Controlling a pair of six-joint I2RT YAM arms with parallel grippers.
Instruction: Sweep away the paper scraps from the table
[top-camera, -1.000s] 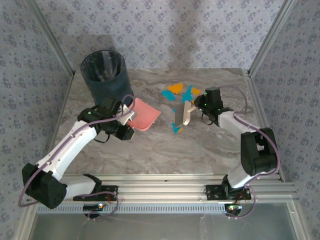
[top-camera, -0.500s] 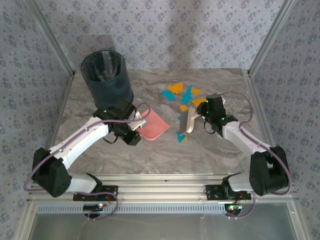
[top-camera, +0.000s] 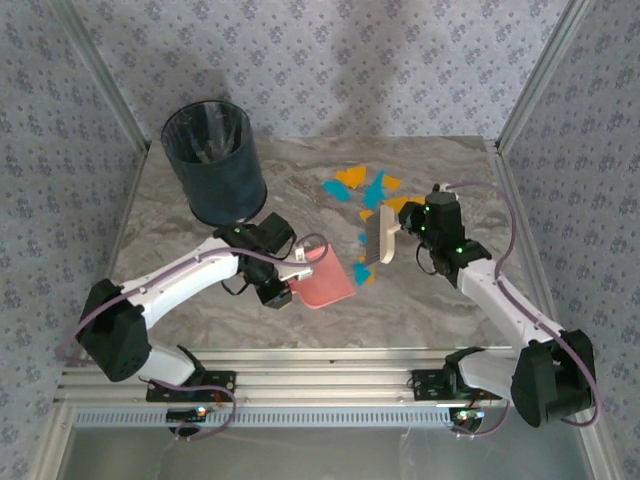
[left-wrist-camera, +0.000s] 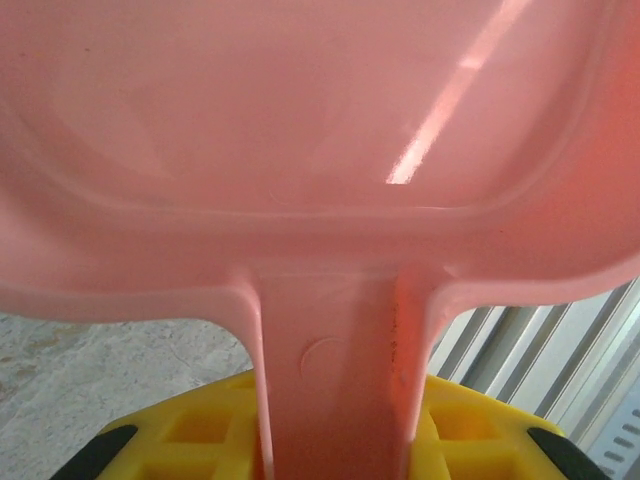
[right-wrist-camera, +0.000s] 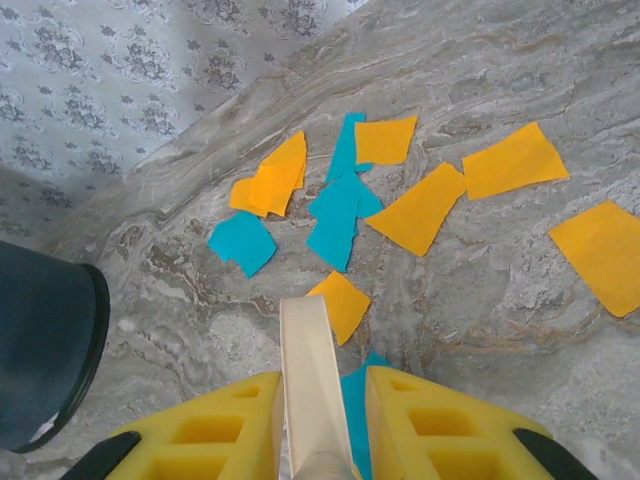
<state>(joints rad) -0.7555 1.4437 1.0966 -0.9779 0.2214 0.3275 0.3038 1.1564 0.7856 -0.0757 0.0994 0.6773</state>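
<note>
Teal and orange paper scraps (top-camera: 362, 186) lie scattered on the far middle of the table (top-camera: 420, 300), and a few more scraps (top-camera: 361, 272) sit beside the pink dustpan (top-camera: 325, 279). My left gripper (top-camera: 291, 276) is shut on the dustpan's handle (left-wrist-camera: 335, 370), its yellow fingers (left-wrist-camera: 190, 440) on either side. My right gripper (top-camera: 407, 228) is shut on a cream brush (top-camera: 380, 238), held just right of the dustpan's mouth. In the right wrist view the brush (right-wrist-camera: 313, 380) points at an orange scrap (right-wrist-camera: 341, 304), with the main scatter of scraps (right-wrist-camera: 340, 215) beyond it.
A dark round bin (top-camera: 214, 163) stands at the far left of the table, and its rim (right-wrist-camera: 45, 350) shows at the left of the right wrist view. Patterned walls and aluminium posts enclose the table. Aluminium rails (top-camera: 330, 375) run along the near edge.
My left arm has carried the dustpan to the right and nearer, turning it beside the near scraps. My right gripper and brush have shifted slightly right.
</note>
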